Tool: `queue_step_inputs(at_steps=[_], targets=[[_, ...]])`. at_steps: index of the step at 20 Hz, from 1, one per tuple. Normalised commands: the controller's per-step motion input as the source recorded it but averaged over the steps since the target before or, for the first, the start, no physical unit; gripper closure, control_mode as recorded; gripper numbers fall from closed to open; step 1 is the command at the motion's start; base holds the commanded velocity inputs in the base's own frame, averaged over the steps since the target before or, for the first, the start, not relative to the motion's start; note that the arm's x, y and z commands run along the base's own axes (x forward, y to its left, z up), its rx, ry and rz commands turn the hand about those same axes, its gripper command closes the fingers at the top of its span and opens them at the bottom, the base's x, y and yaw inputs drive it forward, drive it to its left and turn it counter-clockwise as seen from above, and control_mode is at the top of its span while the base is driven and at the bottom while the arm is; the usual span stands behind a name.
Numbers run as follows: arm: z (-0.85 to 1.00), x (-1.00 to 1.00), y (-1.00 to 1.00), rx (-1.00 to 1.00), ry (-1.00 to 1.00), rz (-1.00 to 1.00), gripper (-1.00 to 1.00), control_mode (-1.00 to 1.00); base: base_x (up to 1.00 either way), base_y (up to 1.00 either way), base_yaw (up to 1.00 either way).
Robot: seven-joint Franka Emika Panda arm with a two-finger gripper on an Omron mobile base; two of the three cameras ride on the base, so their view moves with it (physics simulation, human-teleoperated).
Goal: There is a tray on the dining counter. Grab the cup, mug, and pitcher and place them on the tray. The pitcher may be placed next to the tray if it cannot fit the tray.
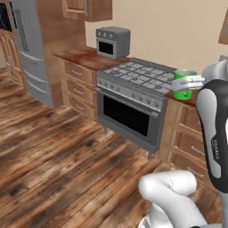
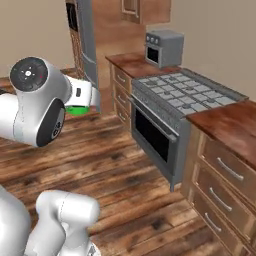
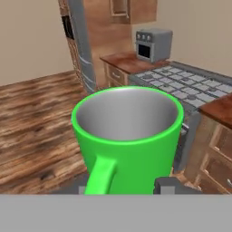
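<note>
My gripper (image 3: pixel 123 187) is shut on the mug (image 3: pixel 129 140), a bright green cylinder with a pale grey inside. Its loop handle points toward the camera in the hand view, and a dark fingertip (image 3: pixel 168 185) shows beside its base. From the left base view the mug (image 1: pixel 183 85) hangs in the air in front of the stove's right end, with the white gripper (image 1: pixel 190 82) clamped across it. In the right base view only a green sliver of the mug (image 2: pixel 76 110) peeks out under the white hand. The tray, dining counter, cup and pitcher are out of view.
A grey stove with an oven (image 1: pixel 130 107) stands between reddish wood counters with drawers (image 2: pixel 227 170). A grey toaster oven (image 1: pixel 112 42) sits on the far counter, and a steel fridge (image 1: pixel 31 49) stands further left. Wood plank floor (image 1: pixel 58 156) lies open to the left.
</note>
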Motion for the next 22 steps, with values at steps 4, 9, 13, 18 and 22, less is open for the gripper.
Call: queue_step_inputs(at_steps=[4, 9, 13, 18, 22], targets=[[0.00, 0.00, 0.00, 0.00, 0.00, 0.00, 1.00, 1.00, 0.16, 0.79, 0.78], [0.00, 0.00, 0.00, 0.00, 0.00, 0.00, 1.00, 1.00, 0.85, 0.29, 0.38], [0.00, 0.00, 0.00, 0.00, 0.00, 0.00, 1.00, 1.00, 1.00, 0.38, 0.25], [0.00, 0.00, 0.00, 0.00, 0.00, 0.00, 1.00, 1.00, 1.00, 0.56, 0.31], [0.00, 0.00, 0.00, 0.00, 0.00, 0.00, 1.00, 1.00, 1.00, 0.48, 0.31]])
